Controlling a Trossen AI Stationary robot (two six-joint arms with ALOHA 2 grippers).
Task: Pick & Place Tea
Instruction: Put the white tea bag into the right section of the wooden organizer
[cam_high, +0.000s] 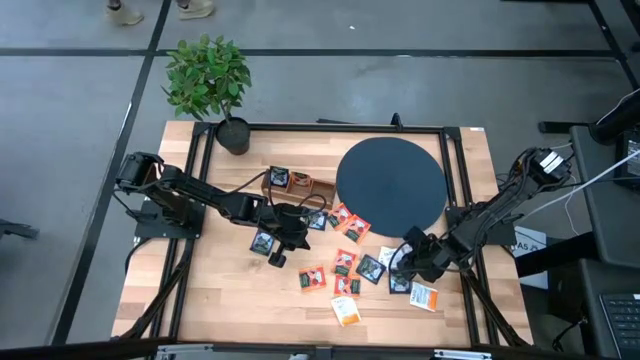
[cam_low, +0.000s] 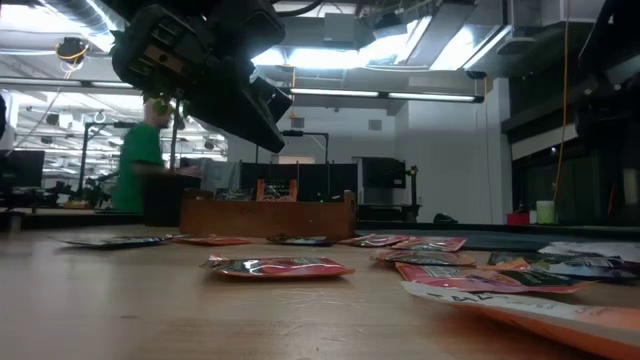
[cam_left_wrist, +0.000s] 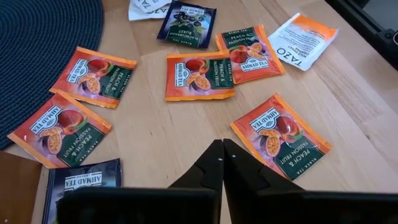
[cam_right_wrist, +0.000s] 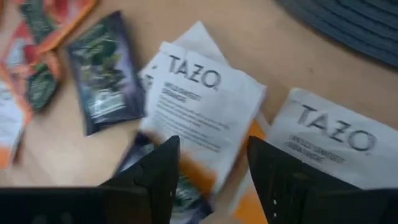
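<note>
Tea sachets (cam_high: 345, 262) litter wooden table (cam_high: 210, 290) (plant (cam_high: 207, 80) behind)

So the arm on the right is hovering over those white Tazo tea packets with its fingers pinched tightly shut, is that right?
Not quite. The right gripper does hover over the white Tazo sachets, but its fingers stand open, with a clear gap between them, as the right wrist view shows. The pinched one is the left gripper, shut and empty above the wooden table.
</note>
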